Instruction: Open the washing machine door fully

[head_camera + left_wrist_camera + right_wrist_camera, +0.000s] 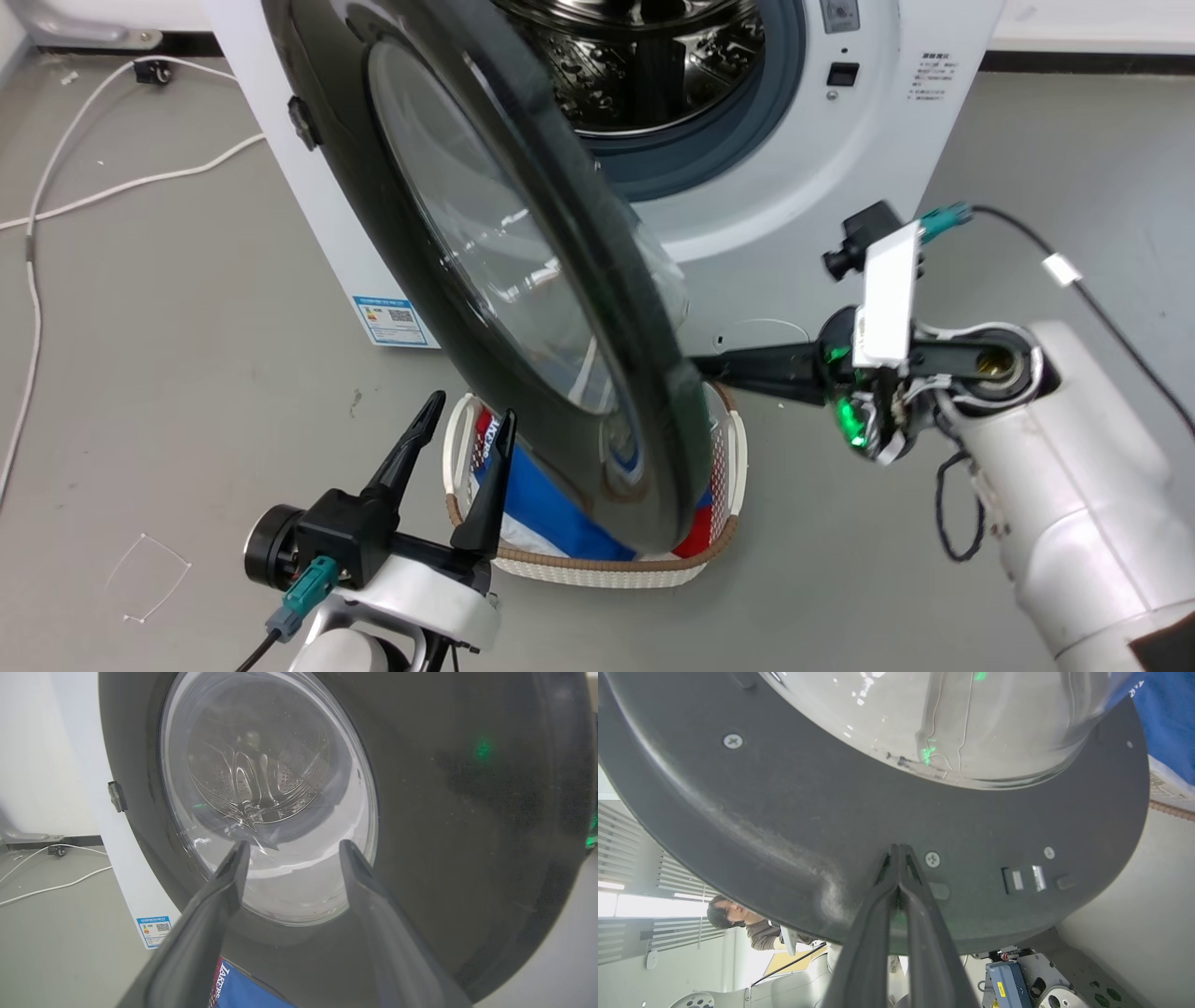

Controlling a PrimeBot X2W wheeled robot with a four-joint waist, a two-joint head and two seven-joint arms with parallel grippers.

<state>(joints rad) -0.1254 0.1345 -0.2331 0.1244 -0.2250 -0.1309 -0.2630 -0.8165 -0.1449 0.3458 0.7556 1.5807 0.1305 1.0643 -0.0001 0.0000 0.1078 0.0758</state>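
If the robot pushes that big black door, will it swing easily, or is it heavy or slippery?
The washing machine door will probably swing as one stiff piece: its thick rim looks rigid. Its smooth surface may be slippery, so the shut right tool at its inner side might slide. The domed glass window suggests some weight.

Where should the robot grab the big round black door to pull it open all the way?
Probably the thick free rim of the big round glossy black washing machine door, farthest from the dark hinge. Come from the robot's right, the shut jaws against the inner face. The rim looks too thick to pinch; the clear domed glass window is too rounded and smooth.
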